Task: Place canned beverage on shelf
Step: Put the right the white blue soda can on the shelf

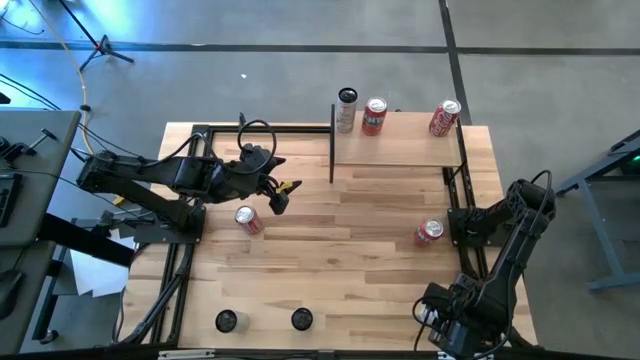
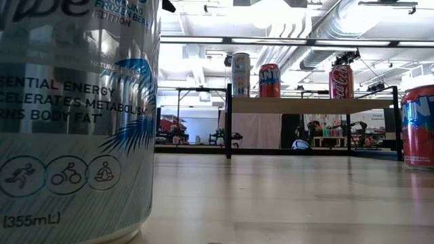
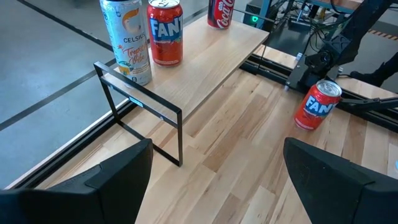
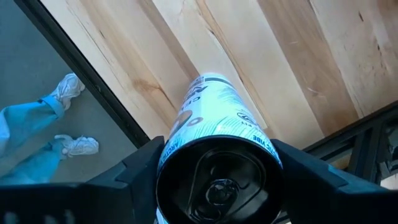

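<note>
The big near can (image 2: 74,115) is cut off at the low view's top and left edges.

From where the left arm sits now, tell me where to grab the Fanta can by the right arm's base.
Take the Fanta can around the middle of its side wall, the open left gripper coming in level across the tabletop. It stands upright, offering two opposite curved faces, and the black frame sits close behind it.

the plank desk (image 1: 340,250) carries the shelf (image 1: 400,150) at its far edge. on the shelf stand a silver can (image 1: 346,110), a red can (image 1: 374,116) beside it and another red can (image 1: 444,118). nearer than the shelf, red cans (image 1: 248,220) (image 1: 429,232) and two dark-topped cans (image 1: 226,320) (image 1: 301,319) sit on the desk.
</note>
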Action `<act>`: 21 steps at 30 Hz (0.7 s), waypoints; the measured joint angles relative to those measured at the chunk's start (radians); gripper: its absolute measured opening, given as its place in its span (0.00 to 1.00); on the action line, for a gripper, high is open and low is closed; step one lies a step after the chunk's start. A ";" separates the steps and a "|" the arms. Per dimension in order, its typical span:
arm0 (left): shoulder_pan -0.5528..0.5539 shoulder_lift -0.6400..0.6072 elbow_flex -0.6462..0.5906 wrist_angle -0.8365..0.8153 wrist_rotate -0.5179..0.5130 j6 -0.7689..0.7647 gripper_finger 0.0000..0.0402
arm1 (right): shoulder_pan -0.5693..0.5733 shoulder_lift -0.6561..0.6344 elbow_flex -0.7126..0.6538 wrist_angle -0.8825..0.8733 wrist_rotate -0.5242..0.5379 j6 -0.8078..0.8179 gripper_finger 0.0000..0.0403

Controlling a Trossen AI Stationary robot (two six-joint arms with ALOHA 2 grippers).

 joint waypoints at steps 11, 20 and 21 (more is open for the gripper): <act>0.000 0.000 0.000 0.000 0.000 0.000 0.84 | -0.058 0.000 0.003 0.026 0.006 -0.106 0.61; 0.000 0.000 0.000 0.000 0.000 0.000 0.84 | -0.241 0.001 0.055 0.048 0.019 -0.423 0.61; 0.000 0.000 0.000 0.000 0.000 0.000 0.84 | -0.268 0.001 0.061 0.048 0.020 -0.462 0.61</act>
